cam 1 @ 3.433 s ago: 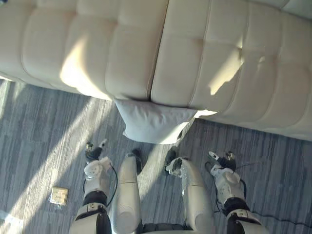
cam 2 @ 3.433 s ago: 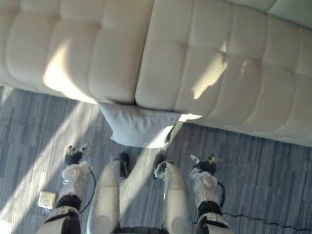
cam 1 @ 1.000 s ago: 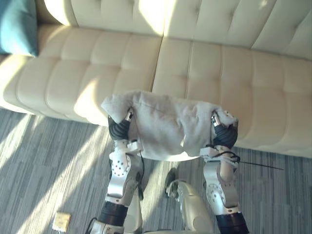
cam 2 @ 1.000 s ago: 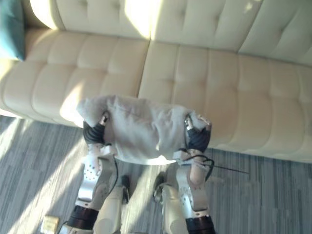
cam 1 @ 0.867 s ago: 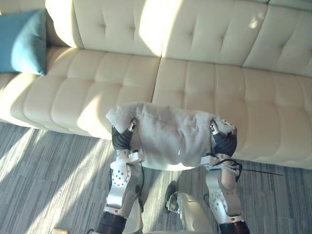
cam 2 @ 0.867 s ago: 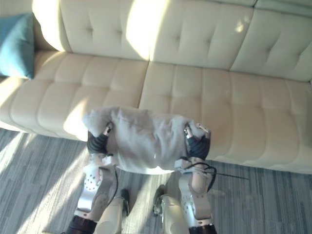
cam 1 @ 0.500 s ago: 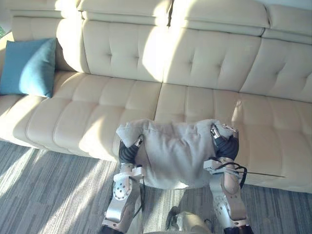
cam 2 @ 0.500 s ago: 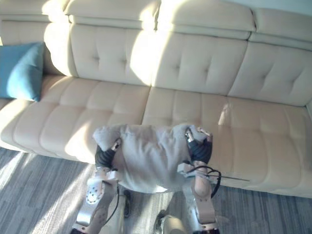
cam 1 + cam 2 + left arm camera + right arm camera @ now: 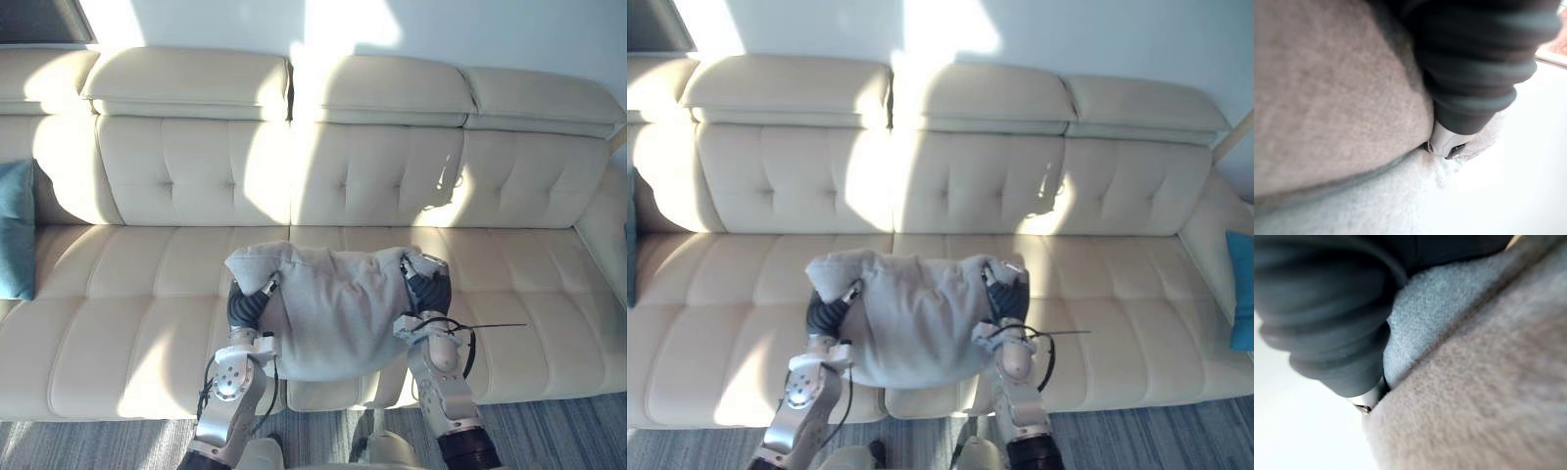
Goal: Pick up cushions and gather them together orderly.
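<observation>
A light grey cushion [image 9: 331, 305] hangs in the air in front of the cream sofa's seat [image 9: 127, 294], held by its two upper corners. My left hand [image 9: 249, 305] grips the left corner and my right hand [image 9: 428, 292] grips the right one, both with fingers curled into the cloth. In the left wrist view the hand's dark cover [image 9: 1474, 63] presses against the grey cloth [image 9: 1327, 98]. The right wrist view shows the same, dark cover [image 9: 1327, 308] against cushion cloth [image 9: 1474, 406]. A teal cushion [image 9: 14, 231] leans at the sofa's far left end. Another teal cushion [image 9: 1241, 292] sits at the far right end.
The long sofa spans the whole width, with its tufted back [image 9: 372, 176] against a pale wall [image 9: 490, 34]. A strip of grey striped carpet [image 9: 88, 446] runs below the sofa's front edge.
The cushion, lying on the floor by the sofa 3.4 s ago, is now held up by both hands. Over the last second the camera has tilted up, bringing the sofa's back and wall into view.
</observation>
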Controlling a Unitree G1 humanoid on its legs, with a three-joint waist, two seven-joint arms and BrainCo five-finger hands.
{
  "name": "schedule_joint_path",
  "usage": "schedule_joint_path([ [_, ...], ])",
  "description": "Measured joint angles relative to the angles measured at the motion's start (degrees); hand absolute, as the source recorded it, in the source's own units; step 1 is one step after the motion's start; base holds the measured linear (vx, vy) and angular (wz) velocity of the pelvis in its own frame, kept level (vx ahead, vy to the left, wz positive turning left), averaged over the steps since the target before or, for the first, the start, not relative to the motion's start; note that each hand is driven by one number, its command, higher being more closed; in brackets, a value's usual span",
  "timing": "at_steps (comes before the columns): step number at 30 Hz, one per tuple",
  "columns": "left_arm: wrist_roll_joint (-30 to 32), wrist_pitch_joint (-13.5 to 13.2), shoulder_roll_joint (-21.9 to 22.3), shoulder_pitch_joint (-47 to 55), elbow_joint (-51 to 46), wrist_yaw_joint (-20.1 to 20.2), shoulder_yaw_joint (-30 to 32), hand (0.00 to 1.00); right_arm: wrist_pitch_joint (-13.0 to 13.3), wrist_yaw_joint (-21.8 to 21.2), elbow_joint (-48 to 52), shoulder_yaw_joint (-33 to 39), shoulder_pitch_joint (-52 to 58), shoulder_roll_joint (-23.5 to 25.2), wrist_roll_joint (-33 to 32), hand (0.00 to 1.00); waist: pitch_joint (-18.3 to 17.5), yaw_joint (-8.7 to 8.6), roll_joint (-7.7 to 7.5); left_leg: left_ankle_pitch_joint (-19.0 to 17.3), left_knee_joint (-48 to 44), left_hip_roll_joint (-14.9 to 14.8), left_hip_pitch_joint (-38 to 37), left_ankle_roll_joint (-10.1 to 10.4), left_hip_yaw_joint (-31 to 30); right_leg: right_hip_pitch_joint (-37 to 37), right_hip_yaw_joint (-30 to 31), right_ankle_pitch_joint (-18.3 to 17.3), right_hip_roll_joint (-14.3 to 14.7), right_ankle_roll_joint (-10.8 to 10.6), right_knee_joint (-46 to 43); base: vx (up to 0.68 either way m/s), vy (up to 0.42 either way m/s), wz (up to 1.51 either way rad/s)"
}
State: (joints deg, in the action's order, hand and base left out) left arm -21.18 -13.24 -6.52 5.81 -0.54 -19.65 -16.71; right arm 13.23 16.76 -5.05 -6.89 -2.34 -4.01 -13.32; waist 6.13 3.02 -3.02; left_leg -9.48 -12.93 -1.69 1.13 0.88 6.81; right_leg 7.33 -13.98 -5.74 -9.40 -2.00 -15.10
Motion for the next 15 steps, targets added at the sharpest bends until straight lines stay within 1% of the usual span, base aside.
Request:
schedule_joint_path([
  [1,0.5,0.0,0.7,0.1,0.0,0.1,0.0,1.0,-0.2,0.0,-0.1,0.0,0.1,-0.8,0.0,1.0,-0.7,-0.02,1.19,0.0,0.6,-0.9,-0.4,0.0,-0.1,-2.1,-0.6,1.7,1.3,0.2,3.9,0.2,-0.056,-0.08],
  [2,0.9,-0.1,1.1,0.0,-0.3,0.4,0.0,1.0,-0.4,-0.2,-0.1,0.2,0.2,-1.3,0.0,1.0,-1.2,-0.04,1.83,0.2,2.0,-1.4,-1.7,0.3,-0.9,-5.4,-1.1,3.8,3.1,0.5,9.7,0.18,-0.053,-0.07],
  [4,0.9,-0.1,1.3,-0.2,-0.4,1.3,0.0,1.0,-0.4,-0.4,-0.1,0.6,0.3,-1.2,0.0,1.0,-1.8,-0.23,1.91,0.3,2.9,-1.8,-2.6,0.4,-1.5,-7.5,-1.1,5.1,4.0,0.8,13.4,0.16,-0.066,-0.08],
  [7,0.9,0.1,2.0,-0.2,-0.4,2.0,-0.3,1.0,-0.4,-0.7,-0.1,2.5,0.6,-1.1,-0.1,1.0,-2.2,-0.47,1.81,0.4,2.8,-1.4,-2.6,0.5,-2.9,-8.8,-1.3,5.9,4.1,0.6,15.8,0.09,-0.019,0.02],
  [9,0.9,0.2,2.4,-0.4,-0.4,2.2,-0.2,1.0,-0.4,-0.8,0.0,2.5,0.7,-0.8,-0.1,1.0,-2.5,-0.59,1.74,0.4,2.8,-0.7,-2.8,0.6,-3.5,-10.6,-1.5,7.1,3.9,0.1,18.7,0.09,0.017,0.08],
  [11,0.9,0.2,2.4,-0.6,-0.4,2.1,-0.2,1.0,-0.6,-0.9,0.0,2.5,0.8,-0.8,-0.1,1.0,-2.6,-0.65,1.79,0.4,2.9,-0.2,-2.8,0.6,-4.7,-11.4,-2.0,7.4,3.4,-0.4,20.0,0.04,0.015,0.14],
  [15,1.4,0.2,2.4,-0.9,-0.5,2.0,0.5,1.0,-1.0,-1.1,0.0,2.5,0.2,-0.6,-0.1,1.0,-3.1,-0.49,2.28,0.4,2.9,0.9,-2.1,0.6,-6.0,-11.3,-3.3,7.7,2.5,-0.8,20.1,0.02,0.039,0.17],
])
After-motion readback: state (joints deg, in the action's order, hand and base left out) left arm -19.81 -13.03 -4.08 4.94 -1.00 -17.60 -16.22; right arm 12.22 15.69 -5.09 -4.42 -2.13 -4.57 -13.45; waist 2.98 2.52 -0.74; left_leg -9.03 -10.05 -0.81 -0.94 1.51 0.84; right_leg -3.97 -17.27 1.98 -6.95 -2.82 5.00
